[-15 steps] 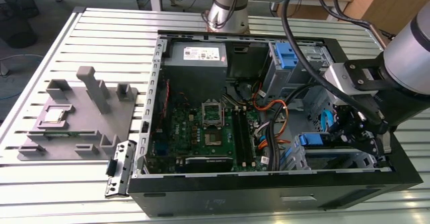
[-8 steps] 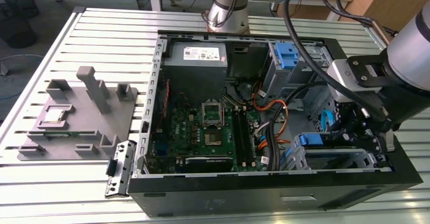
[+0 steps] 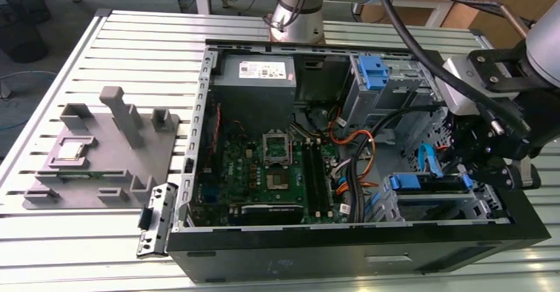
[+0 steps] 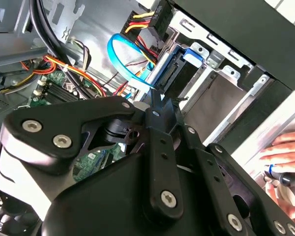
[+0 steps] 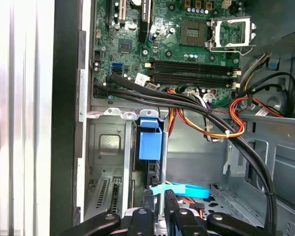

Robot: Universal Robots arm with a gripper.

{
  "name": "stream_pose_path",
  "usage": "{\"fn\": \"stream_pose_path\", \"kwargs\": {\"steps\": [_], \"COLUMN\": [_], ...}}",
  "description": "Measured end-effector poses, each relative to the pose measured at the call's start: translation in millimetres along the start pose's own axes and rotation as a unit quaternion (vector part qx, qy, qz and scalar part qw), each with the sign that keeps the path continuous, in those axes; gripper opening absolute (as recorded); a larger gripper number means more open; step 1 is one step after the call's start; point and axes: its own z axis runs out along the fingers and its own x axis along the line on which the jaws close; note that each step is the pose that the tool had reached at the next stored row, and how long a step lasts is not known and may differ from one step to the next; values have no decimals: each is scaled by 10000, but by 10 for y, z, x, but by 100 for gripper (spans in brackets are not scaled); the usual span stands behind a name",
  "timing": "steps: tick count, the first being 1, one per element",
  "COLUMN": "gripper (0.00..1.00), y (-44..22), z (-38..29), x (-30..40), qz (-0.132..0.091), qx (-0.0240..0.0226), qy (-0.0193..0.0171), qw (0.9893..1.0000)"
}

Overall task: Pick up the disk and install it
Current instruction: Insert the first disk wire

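The disk (image 3: 424, 182) sits in the drive bay at the front corner of the open computer case (image 3: 350, 243), on the exterior view's right. Its blue carrier frame (image 5: 151, 140) stands up between the bay's metal walls. In the second wrist view the carrier's blue tab (image 4: 191, 54) sits at the mouth of the bay. My gripper (image 3: 477, 170) hangs just over that bay, beside the disk's outer end. In the first wrist view the gripper (image 5: 160, 201) has its black fingers shut close together, a short way from the blue frame, with nothing plainly held.
A looped blue data cable (image 5: 182, 191) lies right by the fingertips. Thick black cables (image 5: 187, 103) and orange-red wires (image 5: 221, 130) cross above the bay. The motherboard (image 3: 271, 167), a grey power-supply box (image 3: 256, 71) and a grey fixture tray (image 3: 105, 147) lie further away. A person's hand (image 4: 285, 167) rests outside the case.
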Motion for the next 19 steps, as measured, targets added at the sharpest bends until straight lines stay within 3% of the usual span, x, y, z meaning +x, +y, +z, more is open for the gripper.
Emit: {"fn": "stream_pose_path", "kwargs": {"steps": [6,8,19], "gripper": [24,24,24], "y": [0,-8,-14], "z": [-4,-112,-117], "x": [-1,-13,-13], "qz": [0,0,1], "qx": [0,0,-6], "qy": [1,1,2], "qw": [10000,10000,10000]}}
